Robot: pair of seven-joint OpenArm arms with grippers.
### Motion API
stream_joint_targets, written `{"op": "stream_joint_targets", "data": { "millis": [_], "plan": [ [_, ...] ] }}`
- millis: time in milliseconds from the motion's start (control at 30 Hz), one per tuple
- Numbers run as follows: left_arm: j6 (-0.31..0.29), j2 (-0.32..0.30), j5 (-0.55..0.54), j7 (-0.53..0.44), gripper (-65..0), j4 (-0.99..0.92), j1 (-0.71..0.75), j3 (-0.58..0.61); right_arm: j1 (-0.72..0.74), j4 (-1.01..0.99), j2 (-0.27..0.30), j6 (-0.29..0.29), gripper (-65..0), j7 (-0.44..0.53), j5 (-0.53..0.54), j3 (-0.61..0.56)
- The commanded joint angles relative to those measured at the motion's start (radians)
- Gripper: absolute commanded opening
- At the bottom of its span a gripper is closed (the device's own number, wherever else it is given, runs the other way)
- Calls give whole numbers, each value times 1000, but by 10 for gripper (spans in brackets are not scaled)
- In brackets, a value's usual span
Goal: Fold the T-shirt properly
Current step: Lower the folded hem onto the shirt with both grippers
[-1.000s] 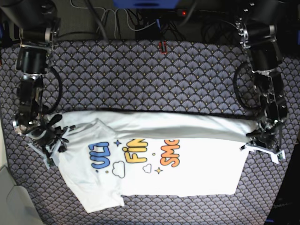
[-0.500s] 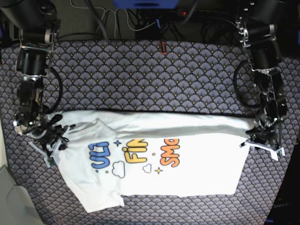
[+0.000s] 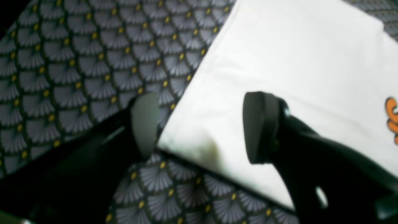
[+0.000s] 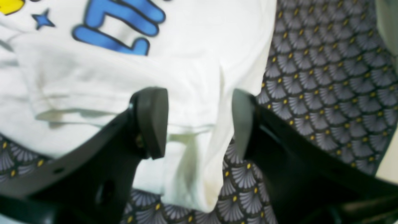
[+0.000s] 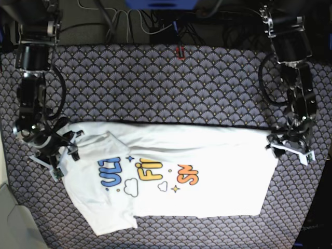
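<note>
The white T-shirt (image 5: 218, 161) lies flat across the patterned table, its far edge folded over and the blue, yellow and orange print (image 5: 148, 174) facing up. My left gripper (image 5: 284, 147) stands open at the shirt's right end. In the left wrist view the shirt's corner (image 3: 279, 62) lies loose between the spread fingers of the left gripper (image 3: 202, 126). My right gripper (image 5: 63, 149) is open at the shirt's left end. The folded sleeve (image 4: 124, 77) rests below and between the parted fingers of the right gripper (image 4: 197, 121).
A dark scallop-patterned cloth (image 5: 166, 88) covers the table. Cables and a small red object (image 5: 180, 52) lie along the far edge. A pale surface (image 5: 8, 218) borders the near-left corner.
Both grippers have opened and let go of the shirt's folded far edge. The raised fold has dropped flat, and both arms have drawn back slightly.
</note>
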Motion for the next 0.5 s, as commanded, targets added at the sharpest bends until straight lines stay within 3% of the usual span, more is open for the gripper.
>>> {"op": "stream_joint_targets", "data": {
  "millis": [0, 200, 467],
  "plan": [
    [-1, -14, -5, -28, -232, 12, -21, -5, -6, 43, 13, -3, -315, 21, 15, 4],
    [-1, -9, -5, -36, -232, 7, 1, -5, -94, 85, 10, -3, -315, 24, 15, 10],
    [4, -9, -3, -148, -232, -137, -5, 2, -146, 86, 11, -3, -315, 28, 17, 58]
  ]
}}
